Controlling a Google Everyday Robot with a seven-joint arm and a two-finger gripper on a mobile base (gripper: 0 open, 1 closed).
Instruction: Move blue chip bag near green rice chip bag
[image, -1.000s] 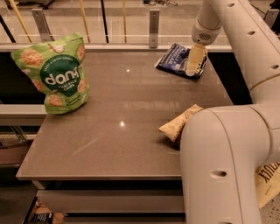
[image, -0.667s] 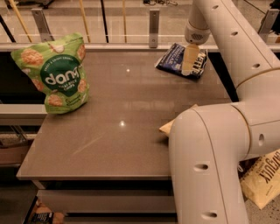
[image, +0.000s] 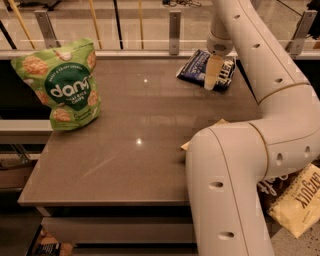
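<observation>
The blue chip bag lies flat at the back right of the table, dark navy with white lettering. My gripper reaches down from the arm onto the middle of this bag and covers part of it. The green rice chip bag stands upright at the far left of the table, well apart from the blue bag.
The grey table carries both bags. A brown-and-cream chip bag is mostly hidden behind my arm at the right. A metal railing runs along the back edge. A yellow bag lies on the floor at right.
My gripper has shifted slightly left and down over the blue bag. My arm's near section has swung left and now hides more of the brown-and-cream bag. The bags have not moved.
</observation>
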